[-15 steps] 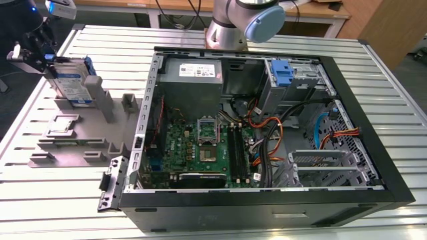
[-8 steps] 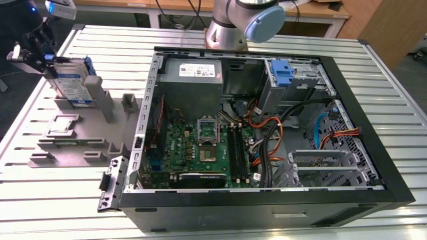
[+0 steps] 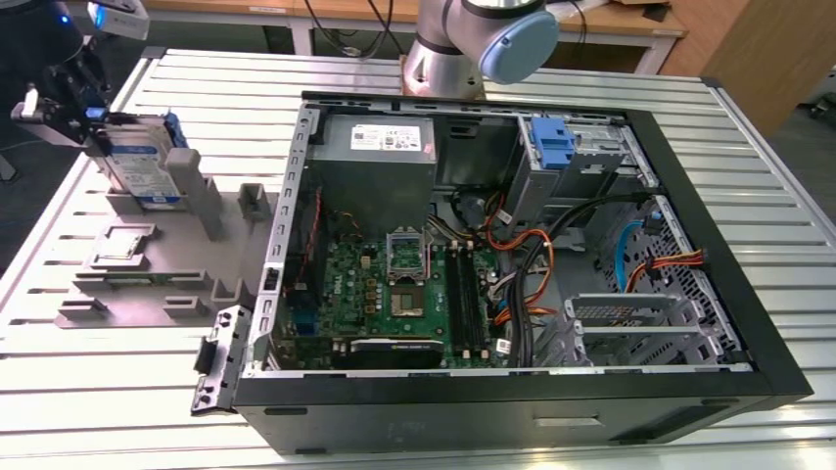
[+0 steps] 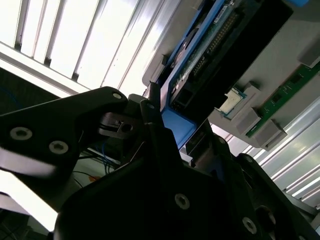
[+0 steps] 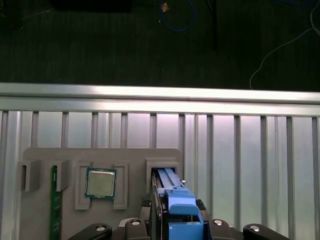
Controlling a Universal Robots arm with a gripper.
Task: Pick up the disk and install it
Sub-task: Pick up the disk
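The disk [image 3: 141,164], a silver-grey drive with a white-and-blue label in a blue carrier, stands on edge in a slot of the grey fixture [image 3: 157,284] at the exterior view's left. My gripper [image 3: 94,132] reaches down onto its upper end. In the first wrist view the blue carrier [image 5: 175,197] runs between the two fingers of my gripper [image 5: 176,212], which lie against its sides. The second wrist view shows one fingertip [image 4: 150,112] pressed on the carrier's blue edge [image 4: 177,125]. The gripper is shut on the disk, which still sits in the fixture.
The open computer case [image 3: 523,392] lies on the slatted table at the exterior view's right, with a blue bracket [image 3: 555,147] in its drive bay and a grey metal box [image 3: 379,147] beside it. A processor chip [image 5: 101,182] and a memory stick [image 5: 54,210] rest in the fixture. The table edge [image 5: 160,92] is close.
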